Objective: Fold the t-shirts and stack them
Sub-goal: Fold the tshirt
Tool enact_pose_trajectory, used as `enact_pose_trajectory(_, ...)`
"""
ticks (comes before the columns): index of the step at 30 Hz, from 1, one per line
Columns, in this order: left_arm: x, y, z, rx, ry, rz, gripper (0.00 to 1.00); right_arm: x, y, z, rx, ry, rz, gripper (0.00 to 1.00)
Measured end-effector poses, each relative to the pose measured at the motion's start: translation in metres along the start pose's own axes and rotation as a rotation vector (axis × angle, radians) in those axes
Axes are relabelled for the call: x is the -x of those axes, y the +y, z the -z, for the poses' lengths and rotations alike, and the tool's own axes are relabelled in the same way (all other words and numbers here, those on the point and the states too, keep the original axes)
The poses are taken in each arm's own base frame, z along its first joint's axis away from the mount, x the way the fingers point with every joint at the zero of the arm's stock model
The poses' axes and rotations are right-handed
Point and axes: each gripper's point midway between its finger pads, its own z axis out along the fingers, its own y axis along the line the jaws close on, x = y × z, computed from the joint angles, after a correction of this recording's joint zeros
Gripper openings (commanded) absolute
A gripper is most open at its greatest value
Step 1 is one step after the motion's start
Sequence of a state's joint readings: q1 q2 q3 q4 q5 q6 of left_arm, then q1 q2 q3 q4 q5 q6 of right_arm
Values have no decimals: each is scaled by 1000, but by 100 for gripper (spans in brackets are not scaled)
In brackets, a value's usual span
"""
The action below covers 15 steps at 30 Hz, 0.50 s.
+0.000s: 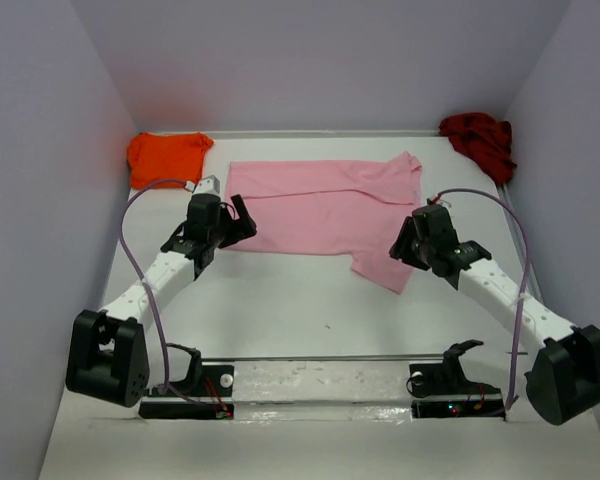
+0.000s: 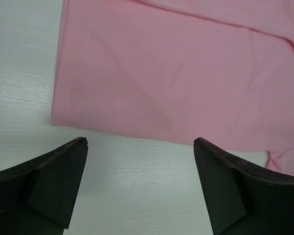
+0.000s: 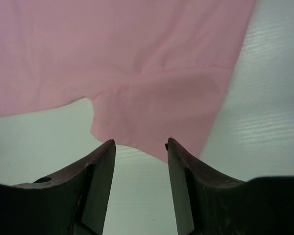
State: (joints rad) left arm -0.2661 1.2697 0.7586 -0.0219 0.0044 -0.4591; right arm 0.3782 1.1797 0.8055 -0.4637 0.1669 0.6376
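The light pink t-shirt [image 1: 320, 205] lies flat and sideways in the middle of the table, one sleeve [image 1: 385, 265] pointing toward the arms. My left gripper [image 1: 246, 222] hovers at its near left corner, open wide; in the left wrist view the shirt's edge [image 2: 176, 78] lies just beyond the left gripper [image 2: 139, 143], with bare table between the fingers. My right gripper [image 1: 401, 246] is at the sleeve, open; the sleeve hem [image 3: 157, 117] sits just ahead of the right gripper [image 3: 140, 142]. The orange t-shirt [image 1: 167, 157] lies folded at the far left. The dark red t-shirt [image 1: 480, 140] is bunched at the far right.
White walls [image 1: 40, 200] close in the table [image 1: 300, 310] on the left, back and right. A rail [image 1: 320, 385] with the arm mounts runs along the near edge. Purple cables [image 1: 135, 255] loop from each arm.
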Motion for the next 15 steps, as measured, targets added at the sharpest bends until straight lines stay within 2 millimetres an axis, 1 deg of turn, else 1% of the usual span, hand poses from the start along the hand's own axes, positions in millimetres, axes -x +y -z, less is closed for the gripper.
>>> enact_pose_trajectory(2,2,-3,8,-16,-44,19,99,-9,-11,9,-10,-32,-29,50)
enact_pose_trajectory(3,6,-5,13,-24,-75,28,99,-11,-16,11,-18,-41,-44,50)
enact_pose_trajectory(5,12,-6,15,-28,-114,40,99,-16,-23,12,-31,-56,-63,49)
enact_pose_trajectory(6,13,-8,15,-29,-127,43,99,-22,-27,10,-48,-52,-71,48)
enact_pose_trajectory(9,7,-7,7,-8,-121,46,99,-36,-31,1,-83,-15,-66,47)
enact_pose_trajectory(12,-7,-7,-4,16,-93,34,99,-57,-31,-12,-128,48,-36,47)
enact_pose_trajectory(15,-16,-6,-11,37,-72,18,99,-84,-35,-27,-183,129,-6,47)
